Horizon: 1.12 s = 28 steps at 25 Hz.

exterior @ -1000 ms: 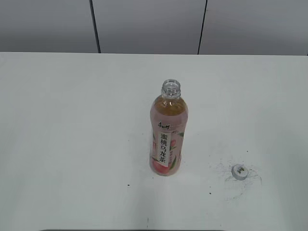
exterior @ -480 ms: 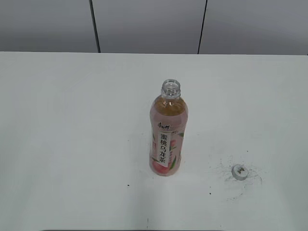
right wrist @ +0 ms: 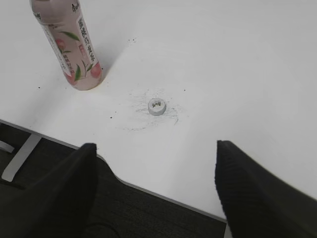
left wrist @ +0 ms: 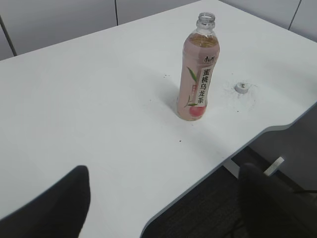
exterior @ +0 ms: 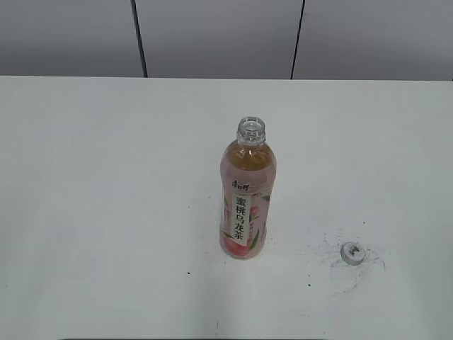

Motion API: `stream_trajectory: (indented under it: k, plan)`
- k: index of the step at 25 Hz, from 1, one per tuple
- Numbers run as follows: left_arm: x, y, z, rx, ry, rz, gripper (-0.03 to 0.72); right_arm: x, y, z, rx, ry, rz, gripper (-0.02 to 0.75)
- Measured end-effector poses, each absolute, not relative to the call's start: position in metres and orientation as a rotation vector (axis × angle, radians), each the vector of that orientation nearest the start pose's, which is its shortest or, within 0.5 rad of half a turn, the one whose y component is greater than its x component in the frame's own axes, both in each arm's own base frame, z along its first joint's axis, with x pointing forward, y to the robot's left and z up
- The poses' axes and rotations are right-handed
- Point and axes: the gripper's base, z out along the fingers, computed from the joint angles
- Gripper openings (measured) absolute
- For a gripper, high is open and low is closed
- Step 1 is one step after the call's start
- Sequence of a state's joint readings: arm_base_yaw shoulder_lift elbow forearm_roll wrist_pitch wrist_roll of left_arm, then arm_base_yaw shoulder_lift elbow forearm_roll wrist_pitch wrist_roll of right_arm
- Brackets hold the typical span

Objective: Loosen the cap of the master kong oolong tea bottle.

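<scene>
- The master kong oolong tea bottle [exterior: 245, 195] stands upright near the middle of the tabletop [exterior: 106, 184] with its neck bare; the cap [exterior: 352, 252] lies well apart from it, to its right near the front edge, so the loosening looks done
- Both tools sit back past the front edge with nothing between their fingers: the left tool [left wrist: 163, 208] is spread wide, and so is the right tool [right wrist: 156, 193]
- Main risk, as I judge it: the bottle is open and nearly full, tall and slim, so a knock from an arm sweeping past would tip it and spill tea across the tabletop
- The loose cap is light and near the edge; a brush could send it to the floor
- The tabletop is plain white, with dark specks and scuffs around the cap
- Behind it runs a grey panelled wall [exterior: 212, 35] with dark vertical seams; dark floor shows below the curved front edge in the wrist views
</scene>
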State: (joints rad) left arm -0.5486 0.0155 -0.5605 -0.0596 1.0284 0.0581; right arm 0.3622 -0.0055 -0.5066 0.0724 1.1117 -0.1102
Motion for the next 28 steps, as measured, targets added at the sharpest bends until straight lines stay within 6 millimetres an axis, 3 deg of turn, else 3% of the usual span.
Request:
stream_trajectory:
  k: [9, 16, 19, 28]
  plan:
    - [-0.0098, -0.0002, 0.2968, 0.523, 1.911, -0.343, 0.543, -0.0103, 0.0026, 0.2752, -0.473, 2.035, 0.227, 0.555]
    - [-0.0090, -0.0039, 0.2970, 0.156, 1.959, -0.099, 0.543, -0.0089, 0.0057, 0.2753, -0.149, 2.073, 0.038, 0.555]
    - [-0.0086, -0.0046, 0.2970, 0.076, 1.962, -0.045, 0.533, -0.0082, 0.0066, 0.2755, -0.035, 2.076, -0.031, 0.555]
    - [-0.0126, -0.0040, 0.2968, 0.114, 1.938, -0.071, 0.524, -0.0084, 0.0062, 0.2756, -0.086, 2.072, 0.002, 0.555]
